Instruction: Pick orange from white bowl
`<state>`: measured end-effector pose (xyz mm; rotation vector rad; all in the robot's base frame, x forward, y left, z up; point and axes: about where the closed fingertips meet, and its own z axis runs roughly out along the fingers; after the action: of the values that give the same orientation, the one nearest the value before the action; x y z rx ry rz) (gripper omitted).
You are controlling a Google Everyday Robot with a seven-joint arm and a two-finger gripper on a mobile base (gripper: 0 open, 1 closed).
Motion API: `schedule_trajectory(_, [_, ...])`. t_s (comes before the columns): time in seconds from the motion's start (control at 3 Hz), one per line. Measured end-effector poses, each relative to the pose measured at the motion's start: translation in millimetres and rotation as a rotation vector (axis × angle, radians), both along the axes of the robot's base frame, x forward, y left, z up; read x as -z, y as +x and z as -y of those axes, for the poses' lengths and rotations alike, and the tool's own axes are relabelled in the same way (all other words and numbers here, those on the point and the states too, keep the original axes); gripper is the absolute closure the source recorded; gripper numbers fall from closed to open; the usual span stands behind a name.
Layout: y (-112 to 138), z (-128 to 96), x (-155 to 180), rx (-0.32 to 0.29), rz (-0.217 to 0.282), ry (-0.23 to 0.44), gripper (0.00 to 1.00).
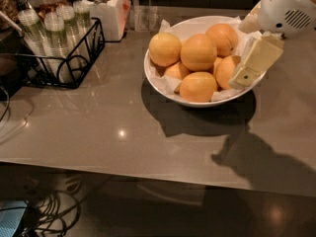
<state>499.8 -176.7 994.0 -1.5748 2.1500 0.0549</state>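
Observation:
The white bowl (168,90) stands on the grey counter, lined with crinkled white paper and holding several yellow-orange oranges. My gripper (245,75) reaches down from the upper right over the bowl's right rim. Its cream-coloured end hovers above the orange (224,72) at the bowl's right edge. That orange is partly hidden behind the gripper. Other oranges are piled to its left, the tallest one (198,52) in the middle.
A black wire rack (74,63) with several lidded cups stands at the back left. A white lidded jar (104,9) stands behind it, near a clear glass (145,18). The counter's front edge runs across the lower part, with cables (54,211) below on the floor.

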Motion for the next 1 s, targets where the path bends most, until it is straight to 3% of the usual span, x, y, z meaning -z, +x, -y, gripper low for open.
schedule_trajectory(0.67, [48.9, -10.1, 26.7, 0.092, -0.084, 0.104, 0.17])
schedule_trajectory(1.0, [72.9, -7.5, 17.3, 0.142, -0.059, 0.138, 0.2])
